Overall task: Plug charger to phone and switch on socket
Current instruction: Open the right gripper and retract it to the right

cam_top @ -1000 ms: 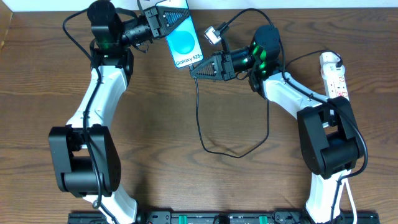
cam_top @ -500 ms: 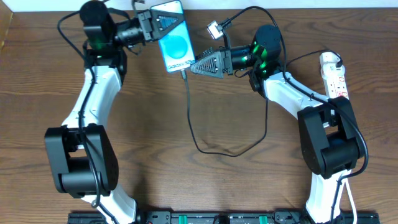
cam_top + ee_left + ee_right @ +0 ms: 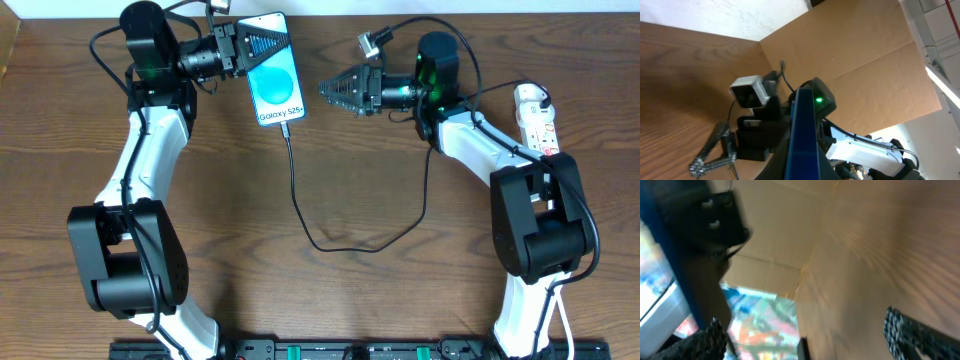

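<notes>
- Since a second ago the right gripper [image 3: 328,90] has sprung wide and drawn back to the right of the slim blue-screened "Galaxy S25" phone [image 3: 275,83]. The left arm has carried the phone a little to the left.
- Nearest me, low in the middle of the overhead frame, the long thin black charger cable [image 3: 291,170] lies slack in a loop on the brown wooden table [image 3: 200,230].
- From that loop one run climbs to the phone's lower edge, where its small connector tip appears to be seated. The other run climbs toward the right arm, and its plug end appears to sit in the power strip.
- Further back, at the right edge of the frame, the white elongated power strip with red markings [image 3: 540,125] lies flat behind the right arm, well apart from both grippers.
- Farthest, at upper centre, the right gripper hangs empty with its jaws spread, near the phone but not touching it.
- At upper left, the left gripper [image 3: 243,50] is clamped on the phone's top end and holds it off the table.
- To my eye the plugging-in is done, so switching on the socket is the step in hand.
- That calls for the right arm to swing out to the strip and press its switch with a fingertip, while the left keeps the phone steady so the cable is not tugged.
</notes>
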`<state>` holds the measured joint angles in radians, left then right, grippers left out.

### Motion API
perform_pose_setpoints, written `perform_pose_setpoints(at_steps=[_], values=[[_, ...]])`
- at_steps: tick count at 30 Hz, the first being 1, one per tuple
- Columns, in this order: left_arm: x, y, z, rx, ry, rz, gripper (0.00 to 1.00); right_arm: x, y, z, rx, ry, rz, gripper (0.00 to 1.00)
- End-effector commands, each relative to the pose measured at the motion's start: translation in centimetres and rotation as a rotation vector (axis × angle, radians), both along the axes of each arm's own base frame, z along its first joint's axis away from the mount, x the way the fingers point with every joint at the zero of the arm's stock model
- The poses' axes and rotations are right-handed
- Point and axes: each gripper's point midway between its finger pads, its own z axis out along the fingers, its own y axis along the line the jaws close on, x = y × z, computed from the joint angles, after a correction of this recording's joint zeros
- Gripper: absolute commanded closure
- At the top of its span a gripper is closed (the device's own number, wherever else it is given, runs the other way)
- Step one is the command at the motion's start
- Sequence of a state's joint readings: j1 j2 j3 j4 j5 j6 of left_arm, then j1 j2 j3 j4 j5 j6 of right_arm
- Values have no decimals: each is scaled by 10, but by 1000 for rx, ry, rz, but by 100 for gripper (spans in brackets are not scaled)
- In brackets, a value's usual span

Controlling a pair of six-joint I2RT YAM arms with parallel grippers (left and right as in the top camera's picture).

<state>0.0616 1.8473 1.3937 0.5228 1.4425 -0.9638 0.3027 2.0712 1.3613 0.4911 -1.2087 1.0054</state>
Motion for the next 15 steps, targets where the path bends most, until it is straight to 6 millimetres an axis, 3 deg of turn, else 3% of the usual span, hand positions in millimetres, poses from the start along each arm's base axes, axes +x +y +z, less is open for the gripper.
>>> perform_pose_setpoints(at_steps=[1, 7, 12, 15], values=[[-9, -1, 9, 3, -20, -27, 93, 17, -8, -25, -88, -19, -95, 1], [-12, -10, 2, 5, 12, -46, 93, 25, -37, -89, -325, 148, -251, 1], [-18, -23, -14, 12, 20, -66, 93, 32, -53, -99, -372, 151, -300, 11], [-21, -32, -30, 17, 49, -66, 92, 37, -71, -113, -441, 200, -368, 11]])
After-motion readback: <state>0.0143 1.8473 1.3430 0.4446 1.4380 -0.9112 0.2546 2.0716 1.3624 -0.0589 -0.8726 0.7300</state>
